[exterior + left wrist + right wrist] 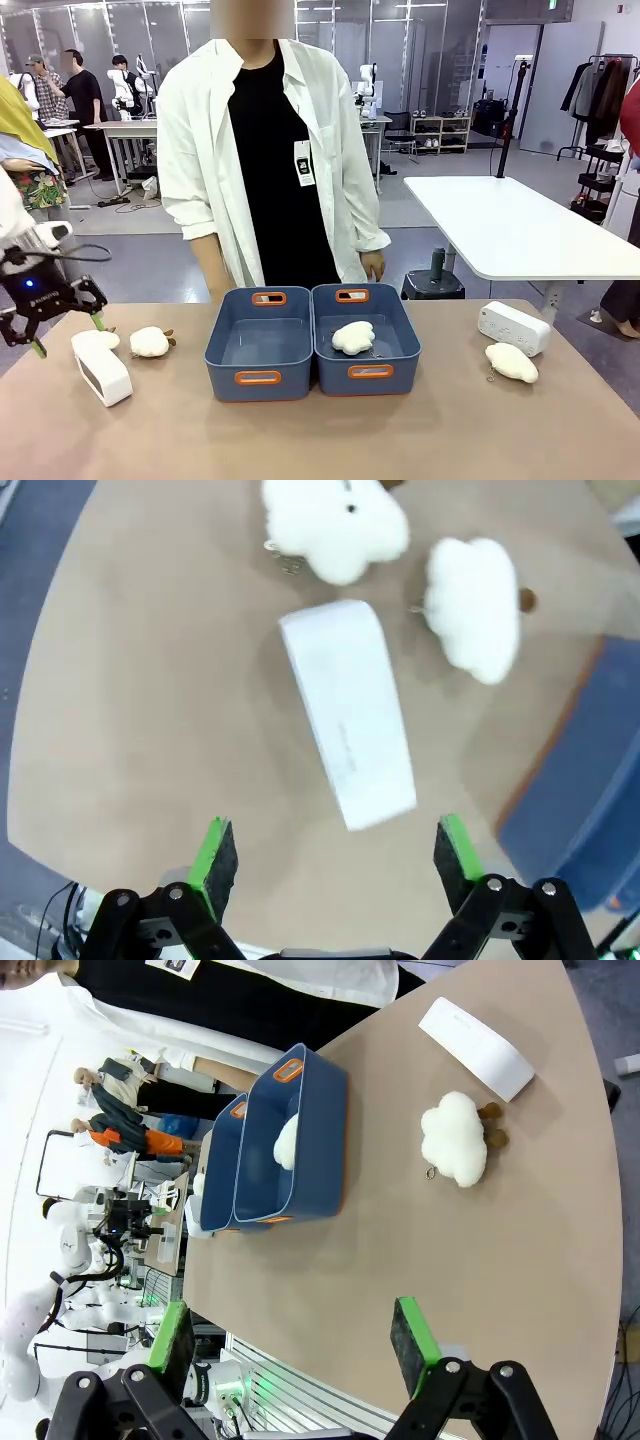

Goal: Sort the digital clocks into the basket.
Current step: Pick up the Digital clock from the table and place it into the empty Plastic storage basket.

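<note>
At lower left a smooth white round-cornered digital clock point(101, 373) is being hovered over by the spread left gripper point(68, 334), fluffy plush lumps point(151, 342) crowding it; the right gripper point(292, 1335) is being held spread, blue-grey plastic baskets point(225, 375) centred.

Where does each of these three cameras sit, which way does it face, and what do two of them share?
Front: fixed on the robot's side, facing the person across the table; left gripper at picture left.
Left wrist: above that gripper, looking down between its open fingers at the left clock.
Right wrist: above the open right gripper, rolled sideways, looking toward the right clock.
Shared: front and right wrist both show the baskets.
</note>
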{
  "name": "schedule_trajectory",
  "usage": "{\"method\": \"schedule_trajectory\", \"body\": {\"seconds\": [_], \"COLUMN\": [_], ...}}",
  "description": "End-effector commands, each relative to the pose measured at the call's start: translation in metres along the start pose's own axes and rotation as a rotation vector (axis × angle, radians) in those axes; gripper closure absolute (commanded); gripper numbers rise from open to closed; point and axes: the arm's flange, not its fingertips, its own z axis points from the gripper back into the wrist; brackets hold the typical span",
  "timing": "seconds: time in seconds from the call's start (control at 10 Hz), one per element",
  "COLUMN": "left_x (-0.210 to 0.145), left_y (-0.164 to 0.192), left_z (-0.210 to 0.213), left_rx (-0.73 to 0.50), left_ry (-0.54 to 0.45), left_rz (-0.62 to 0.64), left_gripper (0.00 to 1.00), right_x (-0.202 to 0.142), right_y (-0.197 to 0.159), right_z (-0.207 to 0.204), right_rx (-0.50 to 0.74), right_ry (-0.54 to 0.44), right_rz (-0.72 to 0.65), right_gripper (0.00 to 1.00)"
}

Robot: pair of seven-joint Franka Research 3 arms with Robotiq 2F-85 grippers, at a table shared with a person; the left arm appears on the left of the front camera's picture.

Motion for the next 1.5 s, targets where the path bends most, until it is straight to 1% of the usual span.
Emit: {"method": "schedule_trajectory", "body": {"seconds": [0.0,0.2,0.3,0.4,0.5,0.7,0.9,1.0,1.1,1.2,1.3,1.4], "left_x": [0.012,0.014,0.015,0.016,0.018,0.02,0.021,0.021,0.021,0.023,0.023,0.022], "left_y": [-0.013,-0.023,-0.027,-0.03,-0.034,-0.042,-0.042,-0.041,-0.039,-0.037,-0.034,-0.033], "left_z": [-0.029,-0.044,-0.053,-0.067,-0.079,-0.09,-0.1,-0.104,-0.106,-0.109,-0.111,-0.111], "left_rx": [0.017,-0.033,0.012,0.052,0.075,0.114,0.148,0.163,0.167,0.169,0.174,0.171], "left_ry": [0.006,-0.015,-0.029,0.007,0.02,0.019,0.021,0.024,0.022,0.028,0.038,0.039], "left_rz": [0.05,0.062,0.071,0.083,0.083,0.087,0.081,0.079,0.076,0.076,0.073,0.066], "left_gripper": [0.0,0.0,0.0,0.0,0.0,0.0,0.0,0.25,0.46,0.8,1.0,1.0], "right_x": [0.0,0.0,0.0,0.0,0.0,0.0,0.0,0.0,0.0,0.0,0.0,0.0], "right_y": [0.001,0.001,0.001,0.001,0.001,0.001,0.001,0.001,0.001,0.001,0.001,0.001], "right_z": [0.003,0.003,0.003,0.003,0.003,0.003,0.003,0.003,0.003,0.003,0.003,0.003], "right_rx": [0.008,0.008,0.008,0.008,0.008,0.008,0.008,0.008,0.008,0.008,0.008,0.008], "right_ry": [-0.002,-0.002,-0.002,-0.002,-0.002,-0.002,-0.002,-0.002,-0.002,-0.002,-0.002,-0.002], "right_rz": [0.007,0.007,0.007,0.007,0.007,0.007,0.007,0.007,0.007,0.007,0.007,0.007], "right_gripper": [0.0,0.0,0.0,0.0,0.0,0.0,0.0,0.0,0.0,0.0,0.0,0.0]}}
